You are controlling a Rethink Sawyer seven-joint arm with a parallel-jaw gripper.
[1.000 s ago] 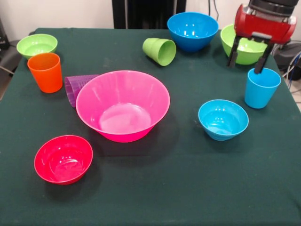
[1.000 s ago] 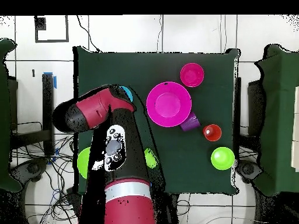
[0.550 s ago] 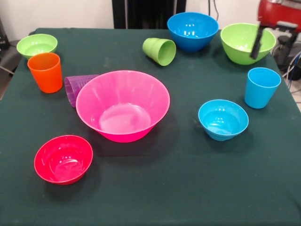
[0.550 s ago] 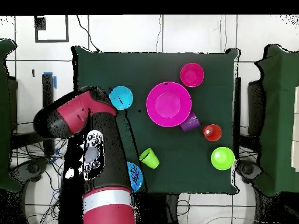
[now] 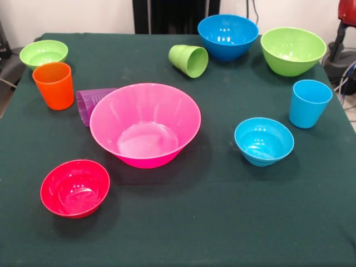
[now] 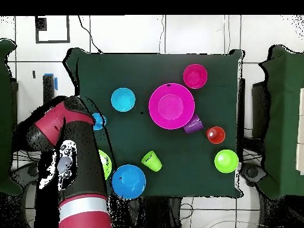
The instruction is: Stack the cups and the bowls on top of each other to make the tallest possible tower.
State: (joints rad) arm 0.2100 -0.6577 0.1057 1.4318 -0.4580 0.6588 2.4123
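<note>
Front view: large pink bowl (image 5: 145,124) sits mid-table, empty, nothing stacked in it. Purple cup (image 5: 92,104) lies on its side touching the bowl's left rim, orange cup (image 5: 54,84) upright beside it. Light blue cup (image 5: 309,103) stands near the right edge. Overhead, red arm (image 6: 68,154) hangs over the table's left edge; gripper state cannot be told.

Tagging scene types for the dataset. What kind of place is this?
Probably a robotics lab: a table draped in dark green cloth, a red and black robot arm, loose cables on a tiled floor, and bright plastic bowls and cups as props.
</note>
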